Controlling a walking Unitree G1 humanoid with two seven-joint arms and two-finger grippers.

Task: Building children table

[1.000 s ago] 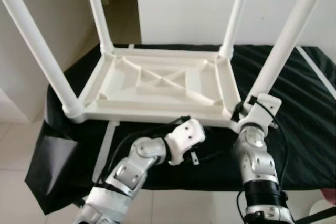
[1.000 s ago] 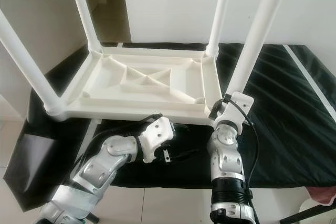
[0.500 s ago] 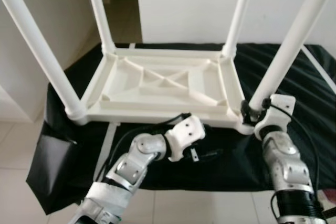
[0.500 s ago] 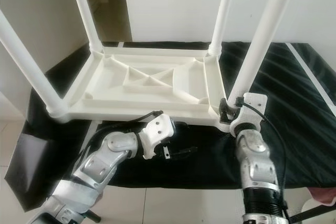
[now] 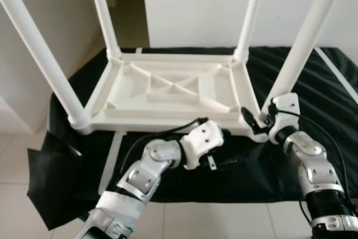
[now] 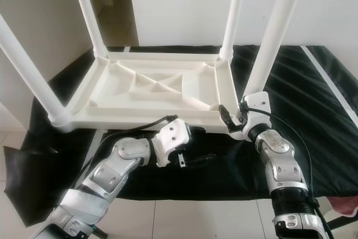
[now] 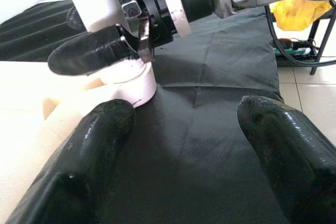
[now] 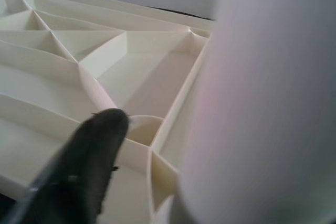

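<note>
A white children's table [image 5: 168,122] lies upside down on a black cloth [image 5: 319,90], its legs pointing up. My right gripper [image 5: 255,122] is at the foot of the near right leg [image 5: 302,43], open. One finger [image 8: 100,145] reaches over the table's ribbed underside, with a gap between it and the leg [image 8: 262,103], and the other finger is hidden behind the leg. My left gripper [image 7: 184,145] is open and holds nothing. It hovers low over the cloth just in front of the table's front rim, pointing toward that same corner [image 7: 126,85].
The near left leg [image 5: 39,48] slants up at the left, and two far legs stand at the back. A white slat [image 5: 112,158] lies on the cloth near its front edge. A corner of the black cloth [image 5: 50,177] hangs at the left, over tiled floor.
My right gripper has turned, with its fingers around the foot of the near right leg. My left gripper has edged slightly to the right.
</note>
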